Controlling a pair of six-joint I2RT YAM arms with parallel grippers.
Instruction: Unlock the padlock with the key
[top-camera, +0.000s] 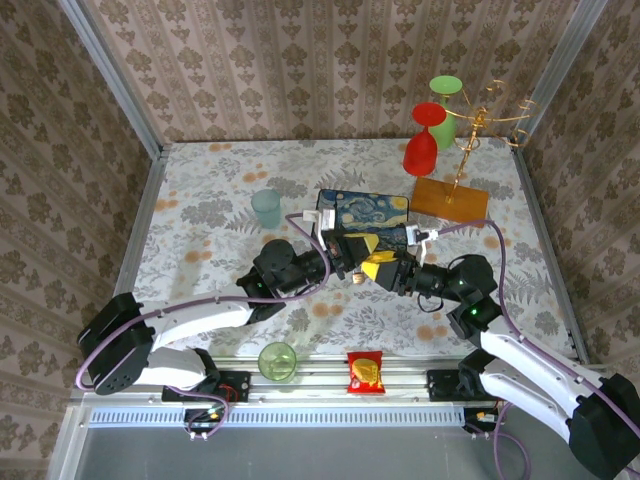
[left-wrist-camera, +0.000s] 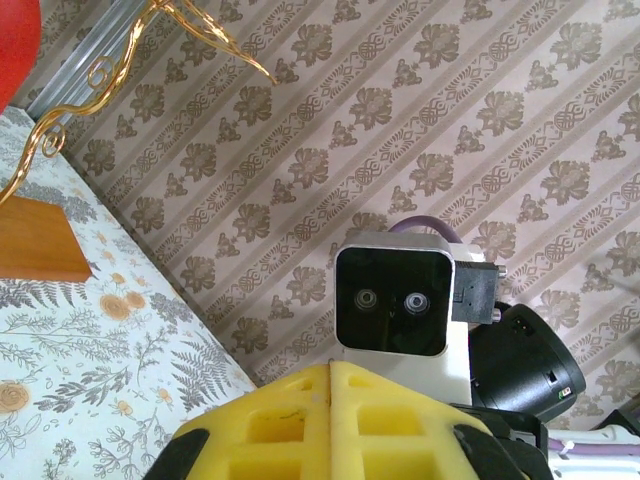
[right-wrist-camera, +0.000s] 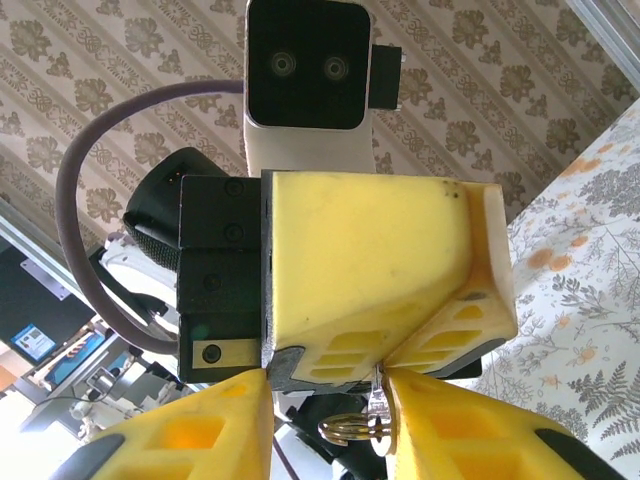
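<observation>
The left gripper (top-camera: 350, 259) holds its yellow fingers (left-wrist-camera: 290, 425) pressed together, above the table (top-camera: 200, 230) in front of a painted box (top-camera: 365, 207). It meets the right gripper (top-camera: 386, 269), whose fingers (right-wrist-camera: 470, 430) stand apart. Between them hangs a small key (right-wrist-camera: 378, 396) with its ring. It reaches up to the left tips, where the padlock cannot be made out.

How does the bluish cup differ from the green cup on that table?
Colour: the bluish cup is pale blue-teal, the green cup light green. Place: the bluish cup stands mid-table beside the Starry Night box; the green cup sits at the near edge beside the snack packet. Both stand upright and look translucent.
</observation>
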